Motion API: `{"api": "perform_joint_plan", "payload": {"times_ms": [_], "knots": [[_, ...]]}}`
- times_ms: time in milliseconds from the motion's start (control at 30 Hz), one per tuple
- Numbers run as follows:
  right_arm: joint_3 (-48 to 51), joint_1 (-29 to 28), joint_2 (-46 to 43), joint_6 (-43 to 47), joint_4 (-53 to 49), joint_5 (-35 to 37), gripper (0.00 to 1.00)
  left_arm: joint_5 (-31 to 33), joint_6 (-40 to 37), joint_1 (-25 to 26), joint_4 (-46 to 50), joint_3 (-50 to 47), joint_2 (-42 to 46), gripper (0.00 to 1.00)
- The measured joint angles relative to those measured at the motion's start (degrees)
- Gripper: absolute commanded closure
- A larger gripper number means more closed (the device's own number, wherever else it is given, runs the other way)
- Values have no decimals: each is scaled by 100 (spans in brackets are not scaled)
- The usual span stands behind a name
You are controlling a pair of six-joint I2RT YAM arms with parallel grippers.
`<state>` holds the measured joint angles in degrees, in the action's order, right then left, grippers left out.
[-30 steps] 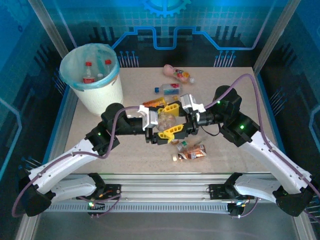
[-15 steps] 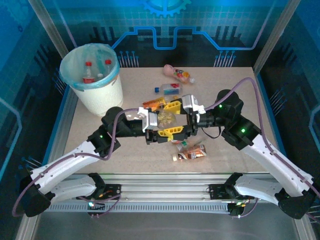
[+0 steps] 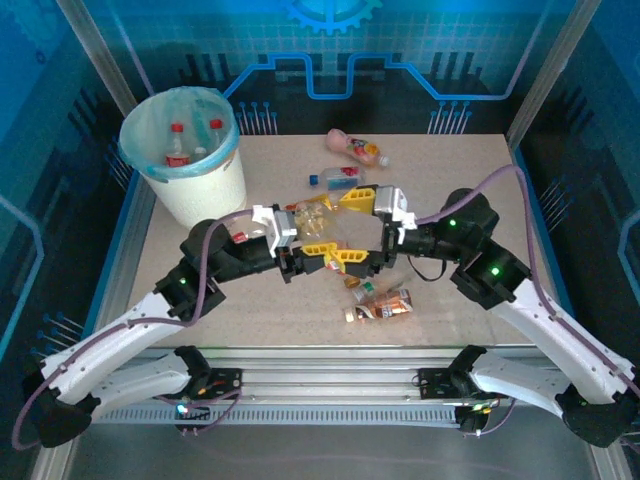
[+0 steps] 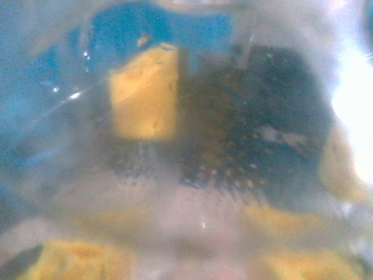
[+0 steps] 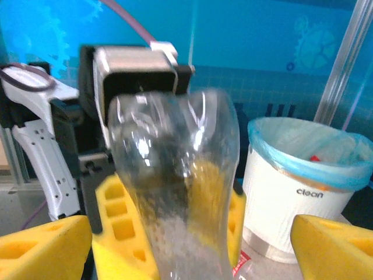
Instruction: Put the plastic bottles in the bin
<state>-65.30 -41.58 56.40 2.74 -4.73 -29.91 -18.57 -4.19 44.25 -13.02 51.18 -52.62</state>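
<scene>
The counter (image 3: pixel 250 290) runs wide and pale, and at its far-left corner stands the bin (image 3: pixel 200 195), white with its light-blue liner folded over the rim and red-capped bottles (image 3: pixel 177 145) already lying inside. Both arms meet nose to nose over the middle of the counter. The left tool (image 3: pixel 312 232) is clamped on a clear bottle (image 5: pixel 175 175); from the right wrist you can see its yellow fingers (image 5: pixel 116 224) pressed against both sides. The right tool (image 3: pixel 345 228) is spread wide, its yellow fingertips (image 5: pixel 41 248) well clear of the bottle on either side. From the left wrist, that bottle (image 4: pixel 192 175) is a blur hard against the lens. Loose on the counter: a brown-labelled bottle (image 3: pixel 382 305) lying near the right arm, a blue-capped bottle (image 3: pixel 340 178) beyond the tools, and a pink bottle (image 3: pixel 352 148) towards the far edge.
</scene>
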Motion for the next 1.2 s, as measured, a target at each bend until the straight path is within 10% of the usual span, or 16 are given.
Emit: {"api": "perform_joint_plan", "payload": {"times_ms": [533,1200], "knots": [[-404,-125,1123,94,-219,551,13,2664,481,-2785,2087,3021,-914,100],[-949,-1051,1954,-127,-111,601,15,2894,944,-4863,2444,4332,-2391,100]]}}
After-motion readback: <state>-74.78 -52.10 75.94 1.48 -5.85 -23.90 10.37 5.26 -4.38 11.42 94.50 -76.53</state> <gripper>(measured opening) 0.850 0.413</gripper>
